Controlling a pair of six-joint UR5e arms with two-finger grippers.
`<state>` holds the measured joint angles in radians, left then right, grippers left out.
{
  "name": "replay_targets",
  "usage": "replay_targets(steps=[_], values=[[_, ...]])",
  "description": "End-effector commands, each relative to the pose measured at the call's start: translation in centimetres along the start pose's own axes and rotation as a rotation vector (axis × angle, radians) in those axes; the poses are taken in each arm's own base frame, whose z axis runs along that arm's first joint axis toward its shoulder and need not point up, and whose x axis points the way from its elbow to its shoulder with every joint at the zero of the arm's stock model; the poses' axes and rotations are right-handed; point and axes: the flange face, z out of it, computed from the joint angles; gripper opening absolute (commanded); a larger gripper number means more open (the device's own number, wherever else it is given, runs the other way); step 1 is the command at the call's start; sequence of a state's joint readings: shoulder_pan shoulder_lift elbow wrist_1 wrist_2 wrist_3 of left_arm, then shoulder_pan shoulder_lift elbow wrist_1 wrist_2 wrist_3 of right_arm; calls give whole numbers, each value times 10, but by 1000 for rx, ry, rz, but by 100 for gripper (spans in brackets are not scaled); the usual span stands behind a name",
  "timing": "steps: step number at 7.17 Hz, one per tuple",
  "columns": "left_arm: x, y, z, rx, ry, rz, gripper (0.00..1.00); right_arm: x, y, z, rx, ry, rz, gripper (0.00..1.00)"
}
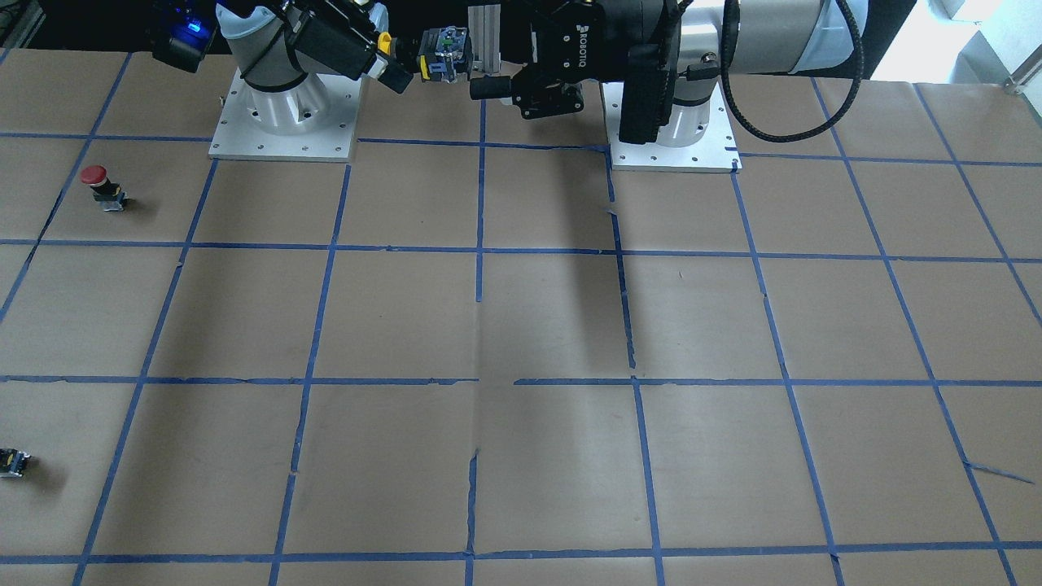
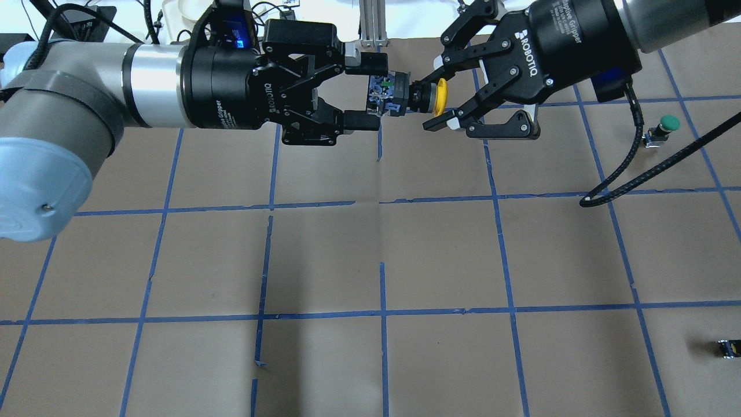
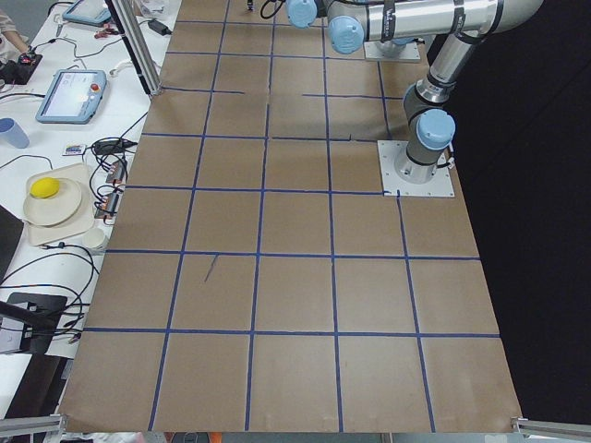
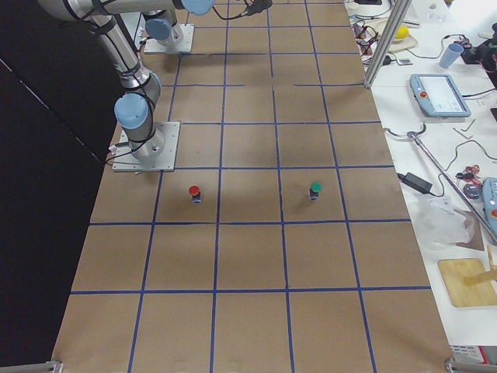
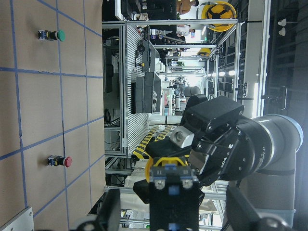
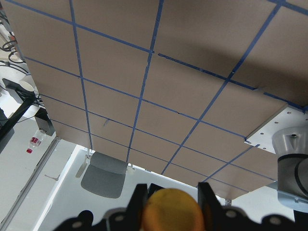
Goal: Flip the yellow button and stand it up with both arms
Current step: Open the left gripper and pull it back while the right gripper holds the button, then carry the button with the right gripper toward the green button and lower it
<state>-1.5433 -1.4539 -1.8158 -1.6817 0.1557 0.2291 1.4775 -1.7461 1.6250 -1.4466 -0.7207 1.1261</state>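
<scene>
The yellow button hangs in the air, lying horizontally between the two grippers over the table's back edge. My right gripper is shut on its yellow cap. The black-grey block base points toward my left gripper. That gripper is open, with its fingers spread on either side of the base and apart from it. The button also shows in the front-facing view, high between the two arm bases.
A green-capped button stands on the table at the right. A red-capped button stands on the same side. A black cable hangs from the right wrist.
</scene>
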Motion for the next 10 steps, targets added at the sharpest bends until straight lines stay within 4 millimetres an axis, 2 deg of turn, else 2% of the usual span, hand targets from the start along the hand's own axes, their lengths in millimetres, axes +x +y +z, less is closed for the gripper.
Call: replay_targets(steps=[1, 2, 3, 5, 6, 7, 8, 10], values=[[-19, -6, -8, -24, -205, 45, 100, 3, -45, -26, 149, 37, -158, 34], [-30, -9, -12, -35, -324, 86, 100, 6, -67, -41, 225, 73, -280, 33], [-39, -9, -17, -49, -447, 110, 100, 9, -93, -48, 311, 184, -435, 32], [-55, -10, -35, -84, -744, 112, 100, 25, -140, -58, 407, 506, -787, 27], [-48, -20, -44, -30, -851, 127, 100, 33, -176, -60, 470, 537, -879, 27], [-50, -24, -57, -27, -1016, 134, 100, 50, -217, -51, 500, 548, -983, 27], [-43, -28, -67, -2, -1125, 120, 100, 66, -251, -51, 569, 577, -1099, 27], [-22, -43, -84, 21, -1390, 125, 100, 89, -289, -63, 619, 667, -1342, 23]])
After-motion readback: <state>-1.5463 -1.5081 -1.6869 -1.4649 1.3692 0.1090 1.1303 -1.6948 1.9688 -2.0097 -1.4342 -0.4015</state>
